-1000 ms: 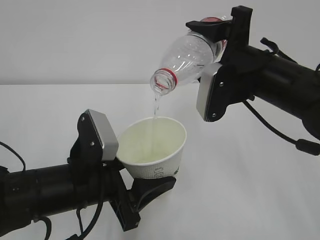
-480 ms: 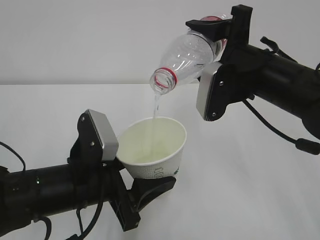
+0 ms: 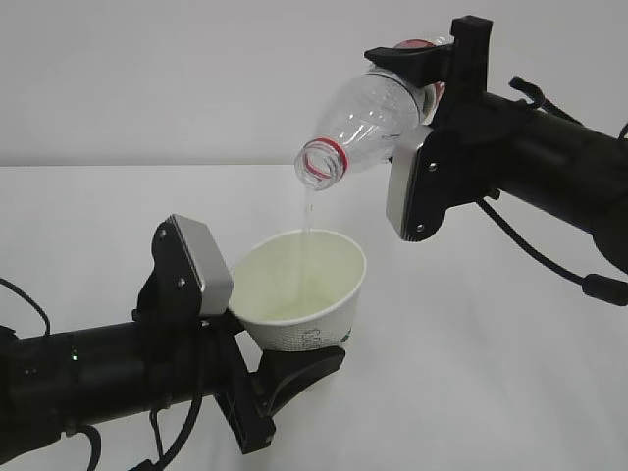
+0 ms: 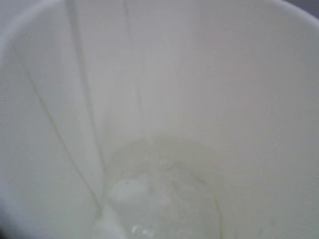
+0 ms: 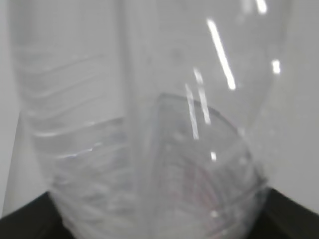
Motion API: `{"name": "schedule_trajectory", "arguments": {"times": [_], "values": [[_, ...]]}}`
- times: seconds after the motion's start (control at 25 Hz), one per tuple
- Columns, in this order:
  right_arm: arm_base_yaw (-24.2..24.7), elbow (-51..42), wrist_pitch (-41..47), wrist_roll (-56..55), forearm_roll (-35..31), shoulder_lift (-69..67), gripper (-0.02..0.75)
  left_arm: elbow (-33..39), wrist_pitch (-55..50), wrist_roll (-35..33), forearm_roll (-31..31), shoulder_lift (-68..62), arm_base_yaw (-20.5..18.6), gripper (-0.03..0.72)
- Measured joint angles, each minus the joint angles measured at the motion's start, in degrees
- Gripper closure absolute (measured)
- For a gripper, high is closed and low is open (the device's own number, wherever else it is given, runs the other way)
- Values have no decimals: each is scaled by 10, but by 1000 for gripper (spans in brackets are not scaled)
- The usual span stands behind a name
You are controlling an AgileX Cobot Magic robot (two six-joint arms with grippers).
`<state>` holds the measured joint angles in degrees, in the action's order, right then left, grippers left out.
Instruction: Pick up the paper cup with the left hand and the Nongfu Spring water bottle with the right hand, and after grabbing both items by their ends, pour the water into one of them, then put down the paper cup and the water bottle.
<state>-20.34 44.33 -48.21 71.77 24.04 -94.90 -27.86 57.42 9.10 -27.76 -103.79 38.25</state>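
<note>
The right hand (image 3: 428,61) grips the Nongfu Spring water bottle (image 3: 365,110) tilted above the paper cup (image 3: 300,290), held by the left hand (image 3: 257,371); keep the water (image 3: 306,224) centred.

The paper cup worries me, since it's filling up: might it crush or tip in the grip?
The paper cup is thin-walled, so it probably buckles if squeezed harder. The water is only shallow, so it is likely light. Held tilted by the left gripper, it could spill as it fills.
</note>
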Motion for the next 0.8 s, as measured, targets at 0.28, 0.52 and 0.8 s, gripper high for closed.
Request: {"name": "schedule_trajectory", "arguments": {"times": [0.28, 0.52, 0.8], "values": [[0, 0, 9, 0, 0, 0, 225, 0, 0, 0, 0, 0, 0, 193], [0, 0, 17, 0, 0, 0, 225, 0, 0, 0, 0, 0, 0, 193], [0, 0, 20, 0, 0, 0, 225, 0, 0, 0, 0, 0, 0, 193]]}}
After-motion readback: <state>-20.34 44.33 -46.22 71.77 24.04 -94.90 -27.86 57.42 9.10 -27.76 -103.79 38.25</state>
